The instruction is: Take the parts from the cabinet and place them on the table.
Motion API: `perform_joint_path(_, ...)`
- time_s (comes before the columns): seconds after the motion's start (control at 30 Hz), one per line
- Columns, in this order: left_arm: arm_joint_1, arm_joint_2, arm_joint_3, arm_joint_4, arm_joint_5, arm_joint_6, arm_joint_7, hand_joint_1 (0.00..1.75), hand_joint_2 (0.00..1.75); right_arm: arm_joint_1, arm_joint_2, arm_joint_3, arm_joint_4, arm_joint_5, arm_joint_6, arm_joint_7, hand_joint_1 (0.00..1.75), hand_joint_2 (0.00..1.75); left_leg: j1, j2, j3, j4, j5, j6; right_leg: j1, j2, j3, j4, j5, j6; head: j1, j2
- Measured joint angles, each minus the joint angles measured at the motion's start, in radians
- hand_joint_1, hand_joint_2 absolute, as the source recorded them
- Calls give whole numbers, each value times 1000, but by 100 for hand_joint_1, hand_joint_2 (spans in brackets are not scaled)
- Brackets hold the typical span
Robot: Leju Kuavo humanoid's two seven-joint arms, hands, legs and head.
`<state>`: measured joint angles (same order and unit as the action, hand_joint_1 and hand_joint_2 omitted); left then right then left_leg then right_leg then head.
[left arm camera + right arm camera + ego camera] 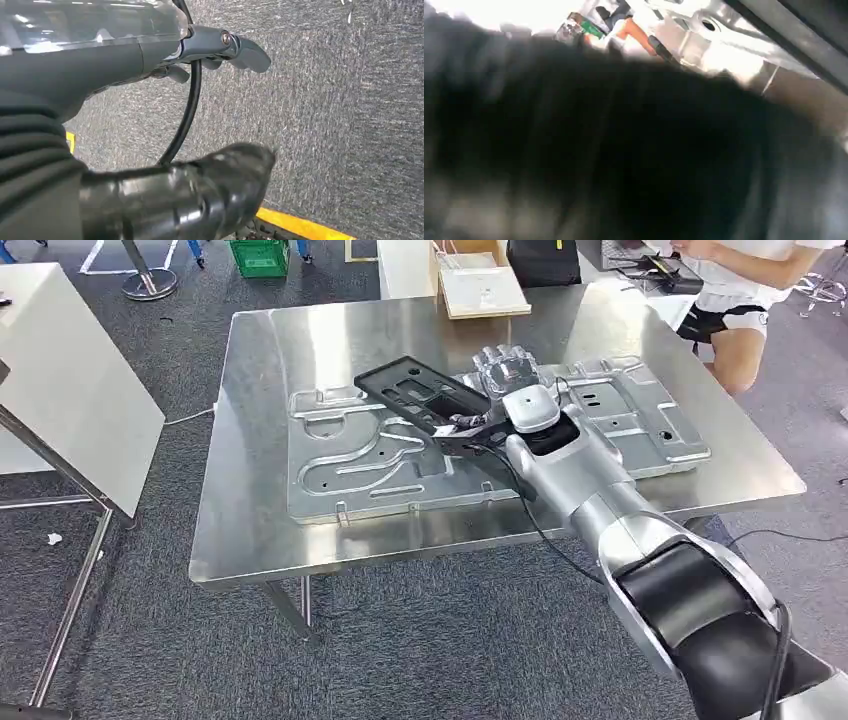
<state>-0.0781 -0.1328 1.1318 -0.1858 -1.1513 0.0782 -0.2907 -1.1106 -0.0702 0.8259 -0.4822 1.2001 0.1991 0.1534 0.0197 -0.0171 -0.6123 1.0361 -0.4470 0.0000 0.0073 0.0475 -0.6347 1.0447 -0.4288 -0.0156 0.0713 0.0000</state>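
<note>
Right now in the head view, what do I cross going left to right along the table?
White board → bare table → metal panel → black part → right hand → person.

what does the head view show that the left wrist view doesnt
Head view alone: the steel table carrying a large stamped metal panel, and the right hand holding a black plastic part over that panel. A person sits beyond the table's far corner, and a green crate stands on the floor.

Left wrist view alone: the left hand hanging above the floor with nothing in it, and a yellow floor stripe.

Both: the grey carpet.
</note>
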Motion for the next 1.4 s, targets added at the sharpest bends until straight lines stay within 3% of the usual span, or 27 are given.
perform_joint_path(0.5,0,1,1,0,9,-28,-36,0,0,7,-8,-9,2,7,-5,-1,0,0,-2,-1,0,5,-1,4,-4,1,1,-2,1,3,0,0)
perform_joint_path(0.57,0,2,1,0,9,-30,-36,0,0,12,-11,-11,3,9,-5,-3,0,0,-5,-1,0,5,-2,10,-7,1,1,-3,2,7,0,0)
perform_joint_path(0.63,-1,2,1,0,6,-37,-35,0,0,14,-15,-13,3,11,-8,-3,0,0,-8,0,3,1,8,20,-10,4,5,-9,11,17,0,0)
perform_joint_path(0.67,-1,2,1,0,6,-38,-35,0,0,15,-20,-15,3,13,-9,-3,0,0,2,5,9,-22,20,26,-4,5,6,-11,9,23,0,0)
perform_joint_path(0.7,-2,1,1,0,6,-38,-33,0,0,16,-26,-18,5,14,-11,-3,0,0,3,14,16,-33,30,28,-7,-14,4,1,-11,26,0,0)
perform_joint_path(0.73,-2,1,1,0,6,-38,-33,0,0,16,-29,-18,5,14,-11,-4,0,0,5,17,15,-39,35,34,-8,-28,-13,47,-55,31,2,0)
perform_joint_path(0.8,-1,1,1,0,6,-38,-31,0,0,22,-29,-18,7,14,-11,-7,0,0,6,25,8,-39,37,34,-19,-36,-66,190,-136,44,1,0)
perform_joint_path(0.83,-1,1,1,0,6,-38,-30,0,0,29,-31,-18,8,14,-11,-8,0,0,8,28,3,-38,40,32,-26,-36,-90,254,-161,50,2,0)
perform_joint_path(0.87,-1,2,1,0,6,-38,-30,0,0,35,-33,-18,10,14,-11,-8,0,0,12,29,-1,-36,43,28,-33,-37,-92,276,-158,58,1,0)
perform_joint_path(0.9,-1,2,1,0,6,-38,-30,0,0,38,-34,-18,12,14,-11,-9,0,0,16,30,-6,-33,46,24,-40,-39,-72,248,-134,64,2,0)
perform_joint_path(0.97,-2,1,1,0,6,-38,-30,0,0,36,-35,-18,12,14,-11,-10,0,0,26,34,-19,-20,47,13,-53,-49,28,81,-58,79,1,0)
perform_joint_path(1.0,-2,2,1,0,6,-38,-30,0,0,34,-35,-18,12,14,-11,-10,0,0,28,35,-26,-10,46,3,-60,-55,74,-7,-56,90,2,0)
perform_joint_path(1.03,-3,4,1,0,6,-38,-30,0,0,34,-35,-18,12,14,-11,-11,0,0,27,33,-31,-11,51,-9,-41,-41,74,7,-55,80,1,0)
perform_joint_path(1.07,-3,3,1,0,6,-38,-30,0,0,35,-36,-18,13,14,-11,-12,0,0,25,31,-30,-11,55,-17,-41,-39,63,10,-44,62,2,0)
perform_joint_path(1.1,-3,3,1,0,6,-38,-30,0,0,34,-37,-18,13,14,-11,-13,0,0,25,29,-33,-8,61,-26,-39,-39,59,3,-51,53,1,0)
perform_joint_path(1.17,0,0,1,0,6,-38,-30,0,0,34,-37,-18,14,14,-11,-13,0,0,28,29,-38,-19,75,-45,-35,-39,46,6,-39,32,1,0)
perform_joint_path(1.2,-1,0,0,0,5,-38,-30,0,0,33,-35,-18,13,14,-11,-14,0,0,33,28,-45,-5,52,-47,-42,-42,40,0,-27,17,-2,0)
perform_joint_path(1.23,-2,0,1,0,5,-39,-29,0,0,33,-35,-18,14,14,-11,-14,0,0,31,28,-63,33,0,-44,-39,-41,31,-4,-18,5,-2,0)
perform_joint_path(1.3,-1,2,1,0,5,-41,-27,0,0,34,-37,-18,14,16,-11,-13,0,0,26,27,-104,176,-111,-38,-30,-42,9,-3,0,-8,-2,0)
perform_joint_path(1.33,0,2,1,0,4,-42,-27,0,0,36,-37,-18,14,16,-12,-14,0,0,22,26,-120,244,-145,-36,-25,-40,-3,-3,9,-11,-2,0)
perform_joint_path(1.37,-1,3,1,0,2,-44,-26,0,0,39,-38,-18,15,16,-13,-16,0,0,18,26,-123,290,-157,-33,-18,-38,-17,-2,19,-14,-2,0)
perform_joint_path(1.4,-2,3,1,0,1,-46,-26,0,0,43,-38,-18,16,17,-14,-16,0,0,13,26,-109,294,-145,-27,-12,-36,-29,0,28,-14,-2,0)
